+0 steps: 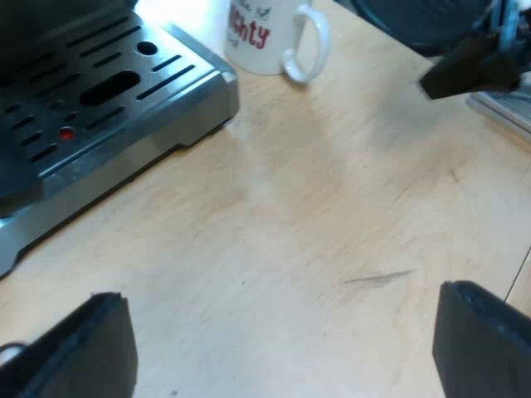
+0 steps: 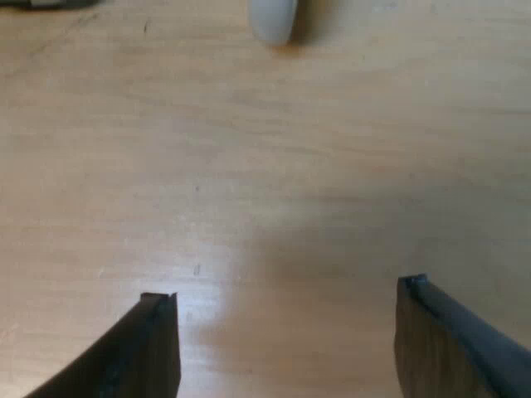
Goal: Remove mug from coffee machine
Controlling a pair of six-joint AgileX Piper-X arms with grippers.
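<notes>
- The left jaws stand spread wide; their two black fingers (image 1: pixel 83 348) hang low over bare bench (image 1: pixel 332 207) and hold nothing.
- The mug (image 1: pixel 257 33) is white with red lettering. It stands upright on the bench, off the espresso machine (image 1: pixel 50 25) and just beside the corner of its drip tray (image 1: pixel 166 91).
- The mug's handle (image 1: pixel 309 46) is turned away from the machine, out over open wood.
- The mug is well apart from the left jaws, with a broad stretch of bare bench between them. It sits ahead of the fingers, not between them.
- The drip tray is slotted metal with a small red spot (image 1: pixel 66 133) among the slots. Its edge lies nearer to one left finger than the mug does, though nothing touches it.
- A dark blurred shape (image 1: pixel 469 66) hangs above the bench near the mug's handle side. I cannot tell what it is.
- The right jaws are also spread wide; their black fingers (image 2: pixel 153 348) hover over plain wooden bench with nothing pinched.
- Ahead of the right jaws, well apart from the fingertips, a pale rounded edge (image 2: pixel 272 21) rests on the bench. It may be part of the mug, but I cannot tell.
</notes>
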